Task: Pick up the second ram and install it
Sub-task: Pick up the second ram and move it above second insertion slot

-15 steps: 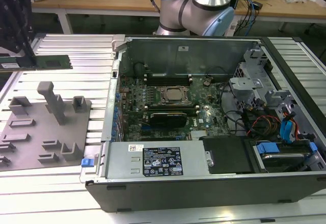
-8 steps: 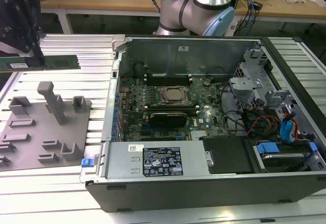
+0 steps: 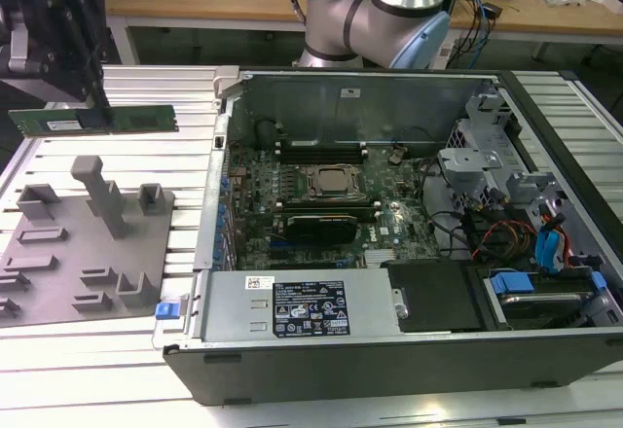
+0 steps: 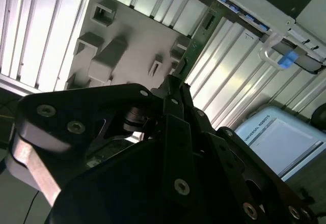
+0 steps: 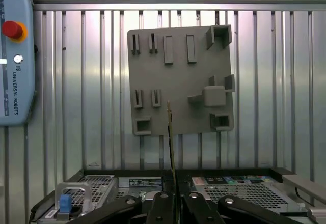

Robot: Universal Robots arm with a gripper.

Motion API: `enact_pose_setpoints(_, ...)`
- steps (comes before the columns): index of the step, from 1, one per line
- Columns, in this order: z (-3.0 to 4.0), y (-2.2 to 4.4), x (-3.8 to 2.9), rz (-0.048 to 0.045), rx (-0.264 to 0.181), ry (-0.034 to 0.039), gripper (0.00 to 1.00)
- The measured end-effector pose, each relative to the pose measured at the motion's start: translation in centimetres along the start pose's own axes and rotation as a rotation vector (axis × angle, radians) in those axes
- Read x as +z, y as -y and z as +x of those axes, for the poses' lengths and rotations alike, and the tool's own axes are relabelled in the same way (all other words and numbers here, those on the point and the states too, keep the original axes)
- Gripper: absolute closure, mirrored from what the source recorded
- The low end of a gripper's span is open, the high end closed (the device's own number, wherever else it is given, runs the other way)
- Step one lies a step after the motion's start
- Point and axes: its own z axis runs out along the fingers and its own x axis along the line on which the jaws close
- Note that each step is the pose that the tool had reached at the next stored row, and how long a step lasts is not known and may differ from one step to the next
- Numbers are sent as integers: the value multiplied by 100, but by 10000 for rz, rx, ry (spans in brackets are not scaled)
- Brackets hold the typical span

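The second ram is a thin green stick held level in the air above the ribbed table, at the exterior view's left. My gripper is shut on it near its middle, well above the grey fixture plate. In the first wrist view the ram shows edge-on, sticking out from my gripper over the fixture plate. The second wrist view shows the ram running out past my fingertips. The open computer case lies to the exterior view's right, apart from the ram.
Inside the case, the motherboard's square CPU socket sits between long black slots. A power supply and drive cables fill the near side. A teach pendant lies on the ribbed table. The arm's base stands behind the case.
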Motion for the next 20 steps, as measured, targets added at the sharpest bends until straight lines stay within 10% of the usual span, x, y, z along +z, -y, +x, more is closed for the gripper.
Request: enact_pose_setpoints(20, -8, 643, -7, -3, 0, 0, 86)
